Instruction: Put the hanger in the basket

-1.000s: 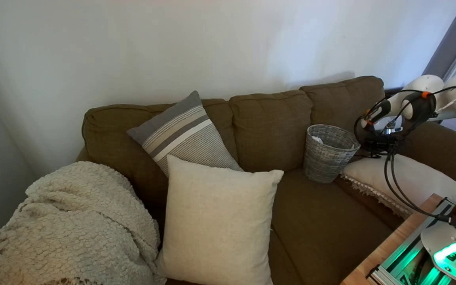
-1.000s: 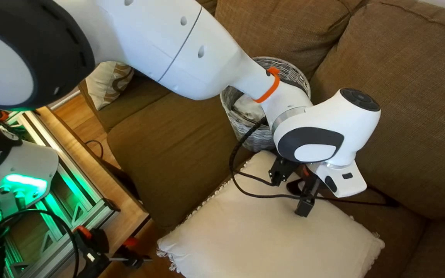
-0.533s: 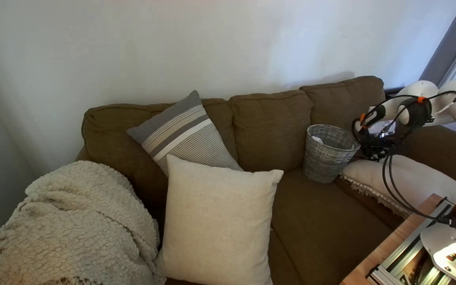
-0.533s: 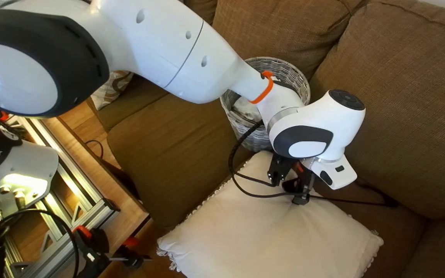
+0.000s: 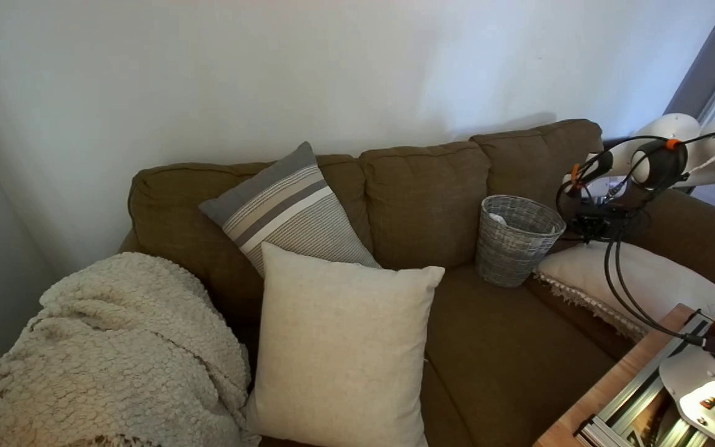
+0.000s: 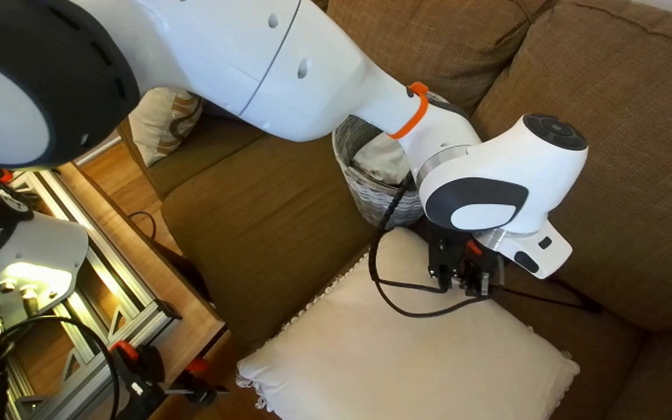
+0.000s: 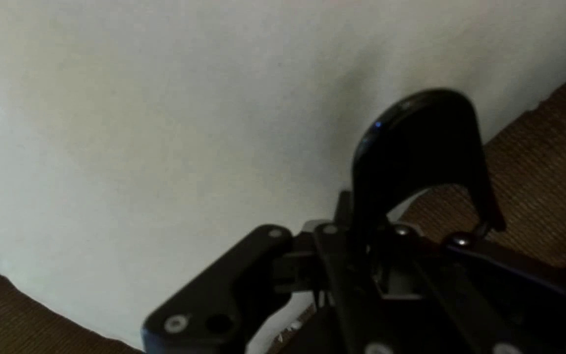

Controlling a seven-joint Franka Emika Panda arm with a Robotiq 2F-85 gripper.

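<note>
Presently watching pick-up step, apparently: gripper (image 7: 364, 217) clenching hanger (image 7: 425, 142) over cushion (image 6: 406, 350) off corner of table (image 6: 135, 245). Basket (image 5: 501, 261) standing past table edge; next move requiring raising hanger, crossing above basket, releasing.

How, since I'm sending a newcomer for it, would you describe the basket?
Find the brown sofa. On it, beside the white fringed cushion, stands the grey woven basket. Unlike its fabric neighbours, it is round and open-topped, tapering downward.
</note>
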